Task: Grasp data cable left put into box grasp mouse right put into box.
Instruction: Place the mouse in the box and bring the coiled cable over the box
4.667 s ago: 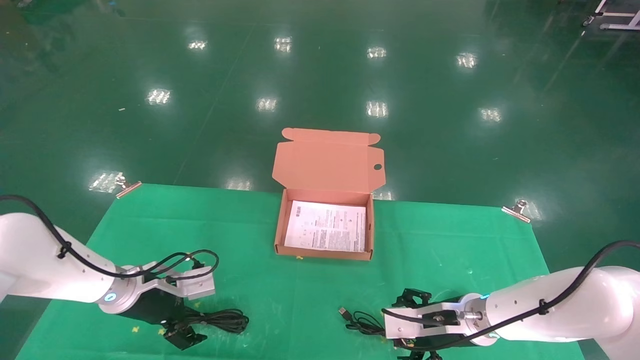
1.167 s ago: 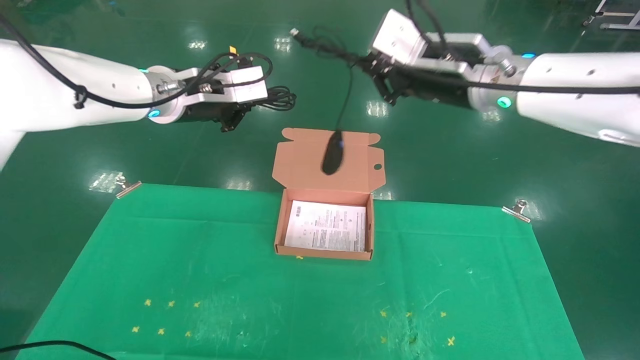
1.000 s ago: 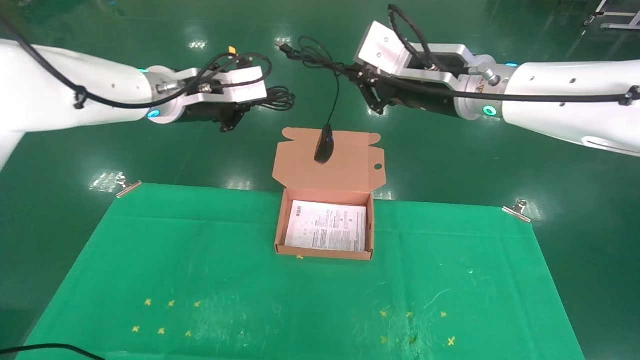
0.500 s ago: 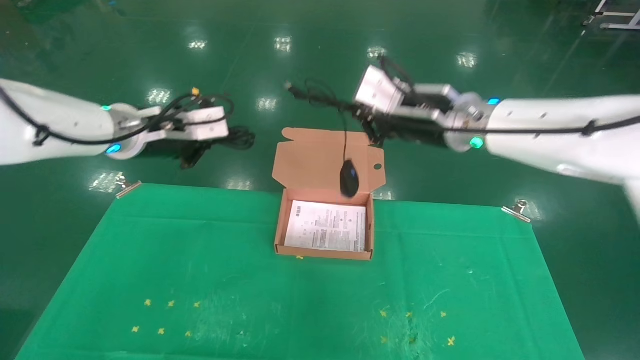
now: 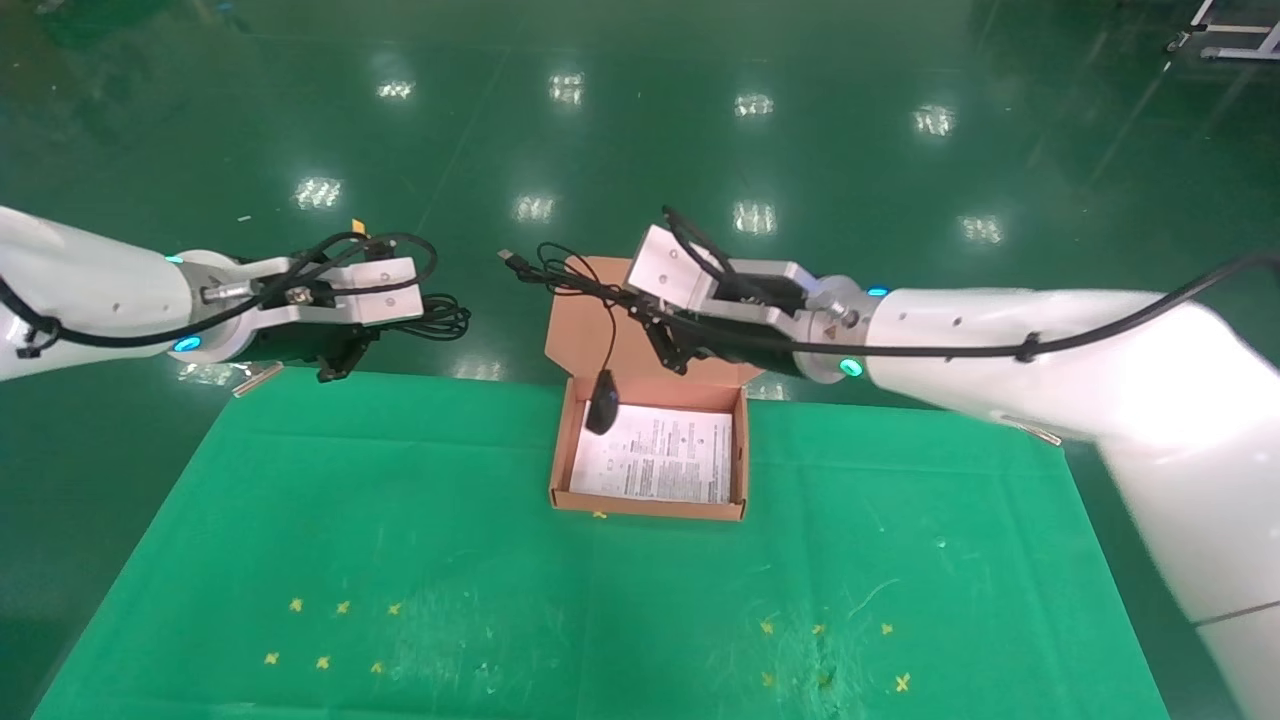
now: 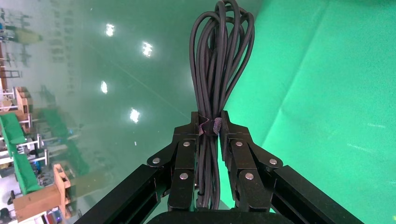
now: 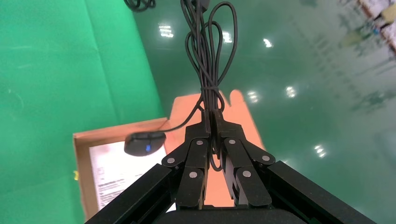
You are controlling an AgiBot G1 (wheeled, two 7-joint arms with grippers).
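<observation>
Currently, I read the views in turn.

Head view, left gripper (image 5: 345, 358): I see it at the left of the frame, raised above the far left edge of the green cloth (image 5: 400, 560).
Head view, data cable (image 5: 432, 318): its black loops stick out of the left gripper toward the frame centre, well apart from the box (image 5: 648, 505).
Head view, right gripper (image 5: 668, 345): at frame centre, in front of the box's raised lid (image 5: 575, 320).
Head view, mouse (image 5: 601, 413): hangs on its cord (image 5: 611, 335) below the right gripper, over the upper left corner of the box; I cannot tell whether it touches the white leaflet (image 5: 655, 465).
Head view, USB plug (image 5: 508, 257): sticks out upper left of the lid.

Left wrist view, left gripper (image 6: 209, 135): fingers (image 6: 183, 161) clamped on the data cable (image 6: 217, 60) at its tied middle, loops running to the top of the frame.

Right wrist view, right gripper (image 7: 212, 122): fingers (image 7: 239, 161) pinched on the bundled cord (image 7: 208, 46).
Right wrist view, mouse (image 7: 144, 143): left of centre, hanging over the box (image 7: 107, 133).
</observation>
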